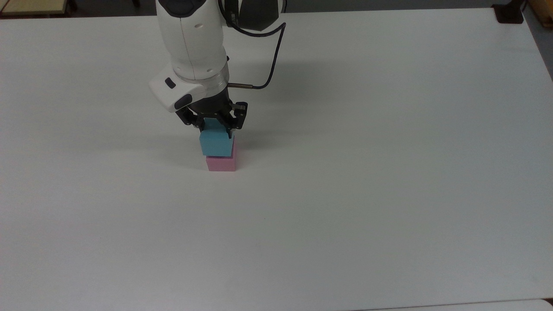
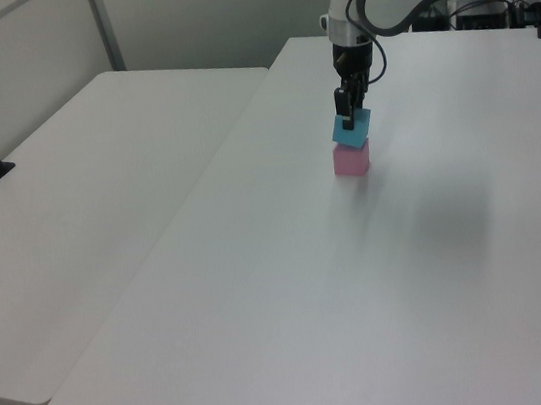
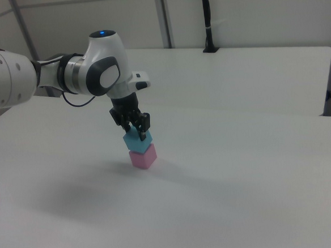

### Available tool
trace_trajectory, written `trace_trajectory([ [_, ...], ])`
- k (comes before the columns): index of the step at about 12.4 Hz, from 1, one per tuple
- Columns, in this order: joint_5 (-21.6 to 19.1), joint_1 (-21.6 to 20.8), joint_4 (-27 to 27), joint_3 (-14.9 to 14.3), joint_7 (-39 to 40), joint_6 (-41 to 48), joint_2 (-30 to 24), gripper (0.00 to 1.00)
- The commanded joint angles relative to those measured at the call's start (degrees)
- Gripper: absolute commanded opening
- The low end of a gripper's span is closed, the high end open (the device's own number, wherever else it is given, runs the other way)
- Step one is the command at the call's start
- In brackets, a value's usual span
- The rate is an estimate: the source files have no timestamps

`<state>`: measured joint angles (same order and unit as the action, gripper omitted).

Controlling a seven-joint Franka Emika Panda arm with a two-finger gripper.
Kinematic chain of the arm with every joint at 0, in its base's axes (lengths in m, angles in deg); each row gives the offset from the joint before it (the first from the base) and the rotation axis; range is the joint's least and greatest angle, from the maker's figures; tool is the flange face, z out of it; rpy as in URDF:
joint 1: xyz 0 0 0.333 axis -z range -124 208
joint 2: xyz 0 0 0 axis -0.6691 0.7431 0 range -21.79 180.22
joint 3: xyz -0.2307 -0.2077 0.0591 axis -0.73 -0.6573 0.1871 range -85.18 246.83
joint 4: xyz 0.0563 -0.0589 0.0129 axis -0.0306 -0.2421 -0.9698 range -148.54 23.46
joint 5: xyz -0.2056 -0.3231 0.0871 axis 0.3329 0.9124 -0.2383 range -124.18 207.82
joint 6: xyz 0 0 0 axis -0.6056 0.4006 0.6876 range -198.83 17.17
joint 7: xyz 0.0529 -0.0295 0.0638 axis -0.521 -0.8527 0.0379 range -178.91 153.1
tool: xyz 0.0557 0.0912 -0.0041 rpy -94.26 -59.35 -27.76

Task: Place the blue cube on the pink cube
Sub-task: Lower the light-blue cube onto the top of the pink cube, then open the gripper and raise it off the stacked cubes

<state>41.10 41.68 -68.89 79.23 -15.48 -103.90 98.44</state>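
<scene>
White table: my gripper clamps the blue cube, set slightly askew atop the pink cube. Placement appears nearly done; release and retreat remain.

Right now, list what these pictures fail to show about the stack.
- Small pastel pink matte cube, top face: covered in the top view by the light sky-blue matte cube.
- Contact between the two cubes: the seam in the left view and right view is too small to tell resting from hovering.
- Blue cube's upper part: masked by the hand, shut on it.
</scene>
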Motion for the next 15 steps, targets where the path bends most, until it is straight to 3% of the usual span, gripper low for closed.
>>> trace_trajectory([
  [1, 1.16, -1.00, 0.20, -0.78, -1.37, -0.69, 0.46, 0.27],
  [2, 1.60, -1.17, 0.12, -0.78, -1.37, -0.69, 0.64, 0.30],
  [3, 2.39, -1.26, -0.06, -0.78, -1.46, -0.69, 0.73, 0.41],
  [5, 5.02, -1.35, -0.32, -0.78, -1.55, -0.69, 0.81, 0.96],
  [6, 5.20, -1.35, -0.50, -0.78, -1.64, -0.69, 0.81, 1.00],
  [11, 4.86, -1.35, -0.15, -0.69, -2.86, -0.34, 0.12, 1.00],
  [13, 4.68, -1.09, -0.06, -0.69, -6.72, 0.36, -3.21, 1.00],
  [15, 4.42, -0.91, 2.29, -0.69, -9.19, 9.18, -7.86, 1.00],
])
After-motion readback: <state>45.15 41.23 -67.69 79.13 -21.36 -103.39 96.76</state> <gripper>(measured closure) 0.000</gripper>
